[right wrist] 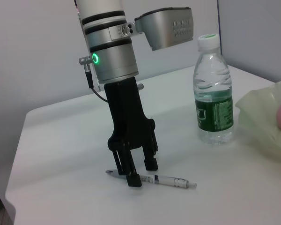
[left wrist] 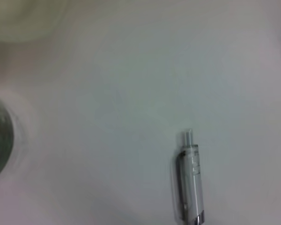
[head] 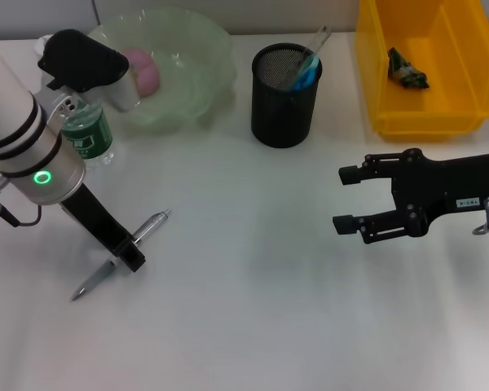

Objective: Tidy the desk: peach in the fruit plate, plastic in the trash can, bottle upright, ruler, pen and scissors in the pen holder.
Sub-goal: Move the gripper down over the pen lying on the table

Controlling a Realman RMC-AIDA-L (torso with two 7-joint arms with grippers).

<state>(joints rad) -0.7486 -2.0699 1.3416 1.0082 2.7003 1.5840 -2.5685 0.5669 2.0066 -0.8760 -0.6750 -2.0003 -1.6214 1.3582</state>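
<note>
A plain white desk (head: pixel 253 326) carries everything, with a pale wall behind it in the right wrist view. The left gripper (right wrist: pixel 141 172) points straight down over the pen (head: pixel 122 254), its 2 fingers spread, one on each side of the barrel and touching the desk, not clenched. The pen lies flat, its long axis diagonal, clip end aimed toward the black mesh pen holder (head: pixel 285 98). The bottle (head: pixel 88 134) stands upright behind the left gripper, beside the green fruit plate (head: pixel 200 61) with the peach (head: pixel 143 69). The right gripper (head: pixel 349 199) hovers open below the yellow bin (head: pixel 424 122).
</note>
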